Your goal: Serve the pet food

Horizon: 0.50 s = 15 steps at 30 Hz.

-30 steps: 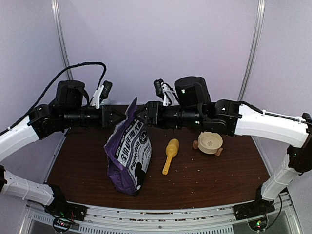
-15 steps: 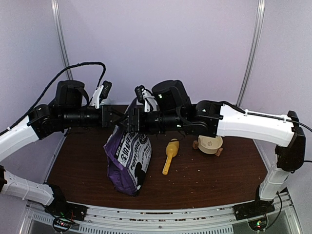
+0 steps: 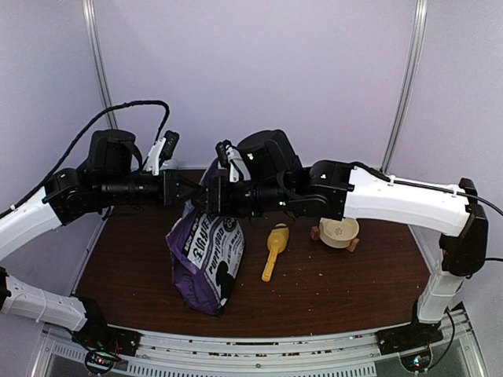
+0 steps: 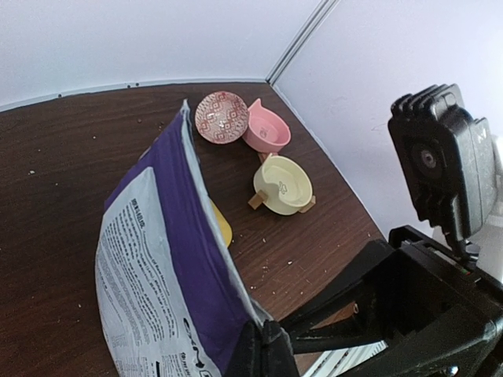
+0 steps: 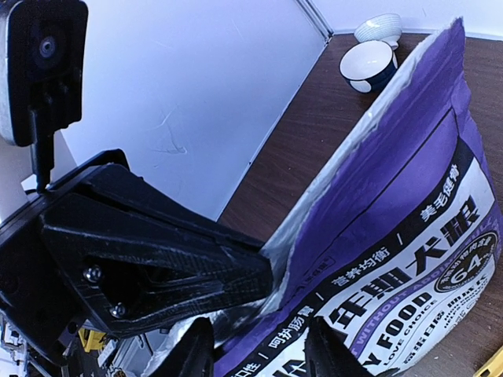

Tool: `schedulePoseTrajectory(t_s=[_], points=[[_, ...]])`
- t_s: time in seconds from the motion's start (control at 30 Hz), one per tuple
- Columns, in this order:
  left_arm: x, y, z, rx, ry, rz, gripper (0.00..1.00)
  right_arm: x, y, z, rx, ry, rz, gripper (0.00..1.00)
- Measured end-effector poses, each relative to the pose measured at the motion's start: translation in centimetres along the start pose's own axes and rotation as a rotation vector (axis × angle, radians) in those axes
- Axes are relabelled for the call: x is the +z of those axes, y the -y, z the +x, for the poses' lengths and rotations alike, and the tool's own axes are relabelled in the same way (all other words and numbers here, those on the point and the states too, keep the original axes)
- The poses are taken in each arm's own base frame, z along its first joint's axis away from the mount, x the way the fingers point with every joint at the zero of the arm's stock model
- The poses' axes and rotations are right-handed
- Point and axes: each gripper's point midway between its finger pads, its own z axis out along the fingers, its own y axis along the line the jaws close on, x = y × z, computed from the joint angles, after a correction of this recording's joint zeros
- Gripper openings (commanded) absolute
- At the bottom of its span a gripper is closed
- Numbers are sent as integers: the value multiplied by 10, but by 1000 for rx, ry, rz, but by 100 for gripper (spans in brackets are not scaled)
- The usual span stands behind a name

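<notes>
The purple pet-food bag stands at the table's middle left, and the pet food itself is hidden inside it. My left gripper is shut on the bag's top edge; in the left wrist view its jaws pinch the silver-lined rim of the bag. My right gripper has come up against the same top corner. In the right wrist view its fingers stand apart, open, with the bag's printed front between them. The left gripper sits just beyond.
A yellow scoop lies right of the bag. A cream bowl on a wooden stand is farther right. A patterned red bowl and a pink one sit behind it. Two blue-and-white bowls stand at the far left. Crumbs dot the tabletop.
My right arm has swung left from beside the bag to its top corner, meeting the left gripper. The bag's top has leaned slightly left. The left gripper has kept its hold.
</notes>
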Motion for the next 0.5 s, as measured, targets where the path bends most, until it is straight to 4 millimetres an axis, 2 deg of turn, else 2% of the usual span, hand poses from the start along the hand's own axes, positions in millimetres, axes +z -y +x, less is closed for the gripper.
schedulePoseTrajectory(t_s=[0.13,0.43,0.5], points=[[-1,-1,0,-1,-1,-6,0,4,-2,0,2,-5,-6,36],[-1,-5,3,-3,-4,-18,0,12,-9,4,8,-26,-35,0],[-1,-5,3,-3,-5,-17,0,12,-9,4,6,-25,-37,0]])
